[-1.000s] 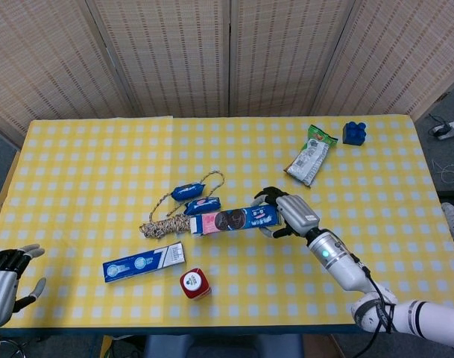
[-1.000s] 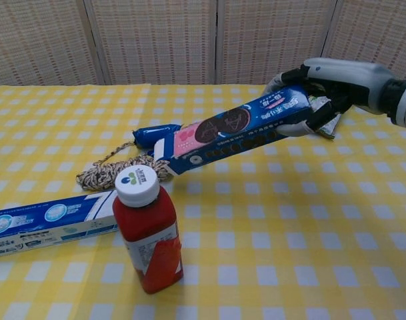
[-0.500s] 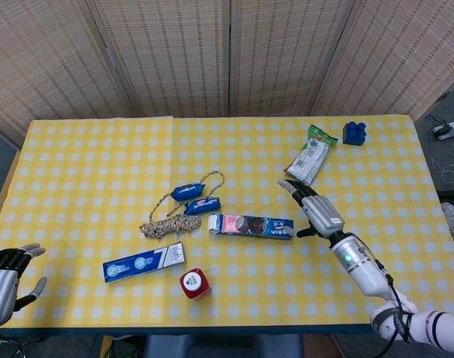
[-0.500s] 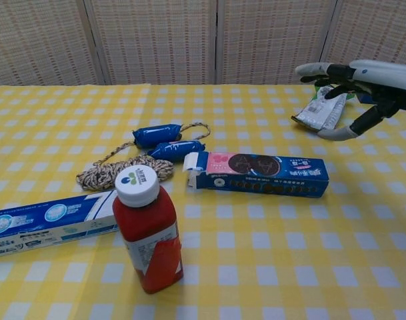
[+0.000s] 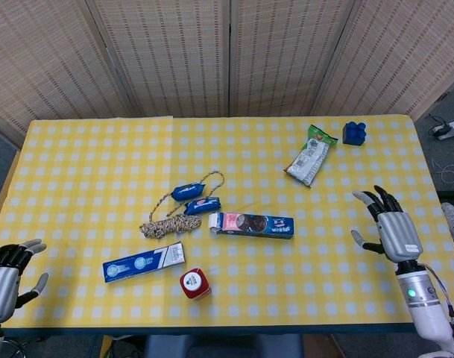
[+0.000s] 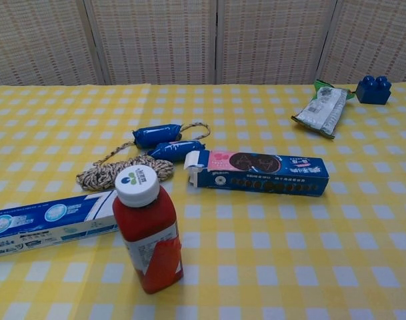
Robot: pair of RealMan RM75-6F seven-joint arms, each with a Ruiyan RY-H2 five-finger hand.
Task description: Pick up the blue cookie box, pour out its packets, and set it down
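Note:
The blue cookie box (image 5: 252,224) (image 6: 257,173) lies flat on the yellow checked tablecloth near the middle, its white end flap open toward the left. Two blue packets (image 5: 194,198) (image 6: 164,141) lie side by side just left of it, beside a coil of rope. My right hand (image 5: 391,227) hovers at the table's right edge, far from the box, empty with fingers spread. Off the table's near left corner, my left hand (image 5: 6,277) is empty too, fingers apart. Neither hand shows in the chest view.
A coil of rope (image 5: 169,220) touches the packets. A long blue-and-white box (image 5: 143,261) and a red bottle with a white cap (image 5: 194,283) (image 6: 147,229) stand near the front. A snack bag (image 5: 310,158) and a blue toy brick (image 5: 353,133) lie at the back right.
My right hand set the tilted cookie box flat on the table, let go, and drew back to the right edge. The left hand has barely moved.

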